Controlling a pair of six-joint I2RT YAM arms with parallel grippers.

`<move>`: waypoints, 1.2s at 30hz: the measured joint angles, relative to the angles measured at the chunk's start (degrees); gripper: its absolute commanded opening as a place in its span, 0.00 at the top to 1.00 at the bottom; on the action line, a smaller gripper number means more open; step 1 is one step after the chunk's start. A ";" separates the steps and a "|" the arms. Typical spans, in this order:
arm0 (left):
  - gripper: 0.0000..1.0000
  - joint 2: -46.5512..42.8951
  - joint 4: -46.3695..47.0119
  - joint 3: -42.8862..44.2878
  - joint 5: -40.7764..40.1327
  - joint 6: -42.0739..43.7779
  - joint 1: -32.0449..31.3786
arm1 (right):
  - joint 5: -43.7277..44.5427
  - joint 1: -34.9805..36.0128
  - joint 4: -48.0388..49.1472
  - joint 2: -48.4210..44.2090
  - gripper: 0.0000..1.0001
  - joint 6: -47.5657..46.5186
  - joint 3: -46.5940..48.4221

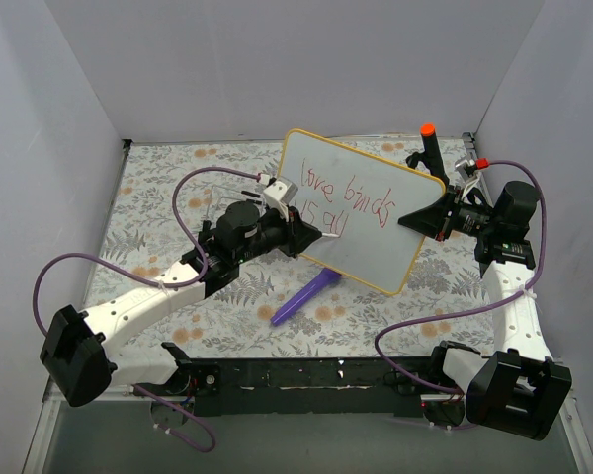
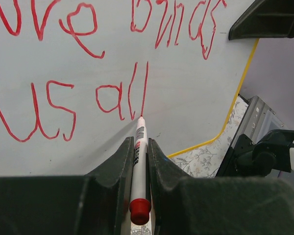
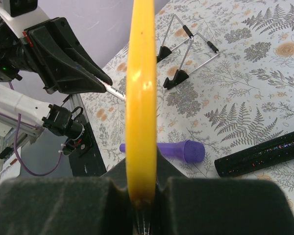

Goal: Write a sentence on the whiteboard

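The whiteboard (image 1: 361, 212) hangs tilted above the table, its yellow frame (image 3: 141, 98) pinched edge-on by my right gripper (image 3: 142, 178), which is shut on the board's right edge (image 1: 411, 219). The sentence (image 1: 341, 197) is in red marker and reads roughly "love binds us all" (image 2: 78, 98). My left gripper (image 2: 139, 147) is shut on a white marker (image 2: 138, 156) with a red end. The marker's tip touches the whiteboard (image 2: 186, 88) at the foot of the last "l". In the top view the left gripper (image 1: 314, 235) sits at the board's lower left.
A purple capped tube (image 1: 304, 299) lies on the floral table cover below the board. A black glittery tube (image 3: 264, 159) and a wire stand (image 3: 186, 54) show in the right wrist view. The black tube, with an orange end (image 1: 428, 143), lies at back right. Walls enclose three sides.
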 measured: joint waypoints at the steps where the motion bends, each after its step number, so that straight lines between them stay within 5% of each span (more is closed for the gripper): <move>1: 1.00 -0.17 -0.07 -0.35 0.13 0.00 0.00 | 0.00 0.00 0.00 0.00 0.99 0.00 0.00; 23: 1.00 1.07 2.67 0.79 4.81 -2.03 0.07 | -0.79 0.00 0.02 0.00 0.99 0.09 -0.02; 36: 1.00 -14.51 1.75 1.40 6.19 -4.83 9.31 | -1.14 -0.33 0.02 -0.02 0.99 0.22 -0.96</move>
